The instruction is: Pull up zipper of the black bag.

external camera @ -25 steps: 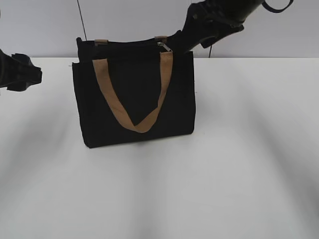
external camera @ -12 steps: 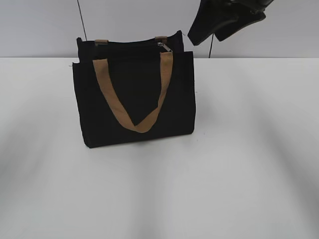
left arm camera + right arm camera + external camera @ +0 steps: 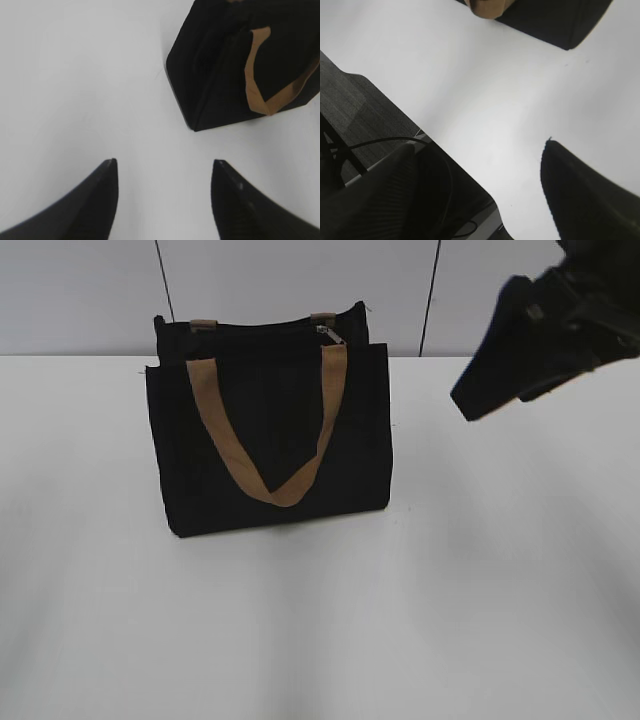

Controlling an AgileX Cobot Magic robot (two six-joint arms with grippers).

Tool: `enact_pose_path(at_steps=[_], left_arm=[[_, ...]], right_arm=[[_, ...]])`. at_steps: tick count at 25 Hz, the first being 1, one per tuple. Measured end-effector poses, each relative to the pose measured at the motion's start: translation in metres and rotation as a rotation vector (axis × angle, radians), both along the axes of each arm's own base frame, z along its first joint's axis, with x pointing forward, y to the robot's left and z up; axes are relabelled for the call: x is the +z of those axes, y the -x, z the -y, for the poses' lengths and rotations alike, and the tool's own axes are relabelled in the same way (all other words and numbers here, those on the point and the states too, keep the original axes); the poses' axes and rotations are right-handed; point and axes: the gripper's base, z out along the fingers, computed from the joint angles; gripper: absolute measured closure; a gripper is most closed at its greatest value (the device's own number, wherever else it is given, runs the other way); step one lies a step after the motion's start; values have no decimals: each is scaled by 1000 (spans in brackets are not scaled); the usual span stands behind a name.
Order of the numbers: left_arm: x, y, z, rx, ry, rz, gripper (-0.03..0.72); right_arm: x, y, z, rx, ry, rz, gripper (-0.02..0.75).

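The black bag (image 3: 270, 435) stands upright on the white table (image 3: 400, 620), its tan strap handle (image 3: 270, 440) hanging down the front. The silver zipper pull (image 3: 330, 333) sits on the top edge near the bag's right end. My right gripper (image 3: 490, 390) is open and empty, up in the air to the right of the bag. The left gripper is out of the exterior view. In the left wrist view my left gripper (image 3: 165, 162) is open and empty over bare table, with the bag (image 3: 240, 65) ahead at upper right. In the right wrist view my right gripper (image 3: 480, 145) is open, a bag corner (image 3: 555, 20) at top.
A pale wall with dark vertical seams (image 3: 430, 300) stands behind the table. The right wrist view shows the table's edge (image 3: 420, 127), with dark floor and cables (image 3: 380, 145) beyond it.
My right gripper has left the bag's top right corner and swung right and down. The left gripper has drawn back out of the exterior view. The bag has not moved.
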Motion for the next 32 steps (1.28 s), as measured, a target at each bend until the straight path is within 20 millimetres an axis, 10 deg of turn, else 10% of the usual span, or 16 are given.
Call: enact_pose_path(at_steps=[18, 32], left_arm=[[-31, 87, -37, 23, 8, 6, 244], [-53, 121, -49, -49, -17, 121, 244]], right_arm=[[-36, 159, 59, -122, 5, 273, 150], [-55, 240, 102, -299, 86, 478, 239]])
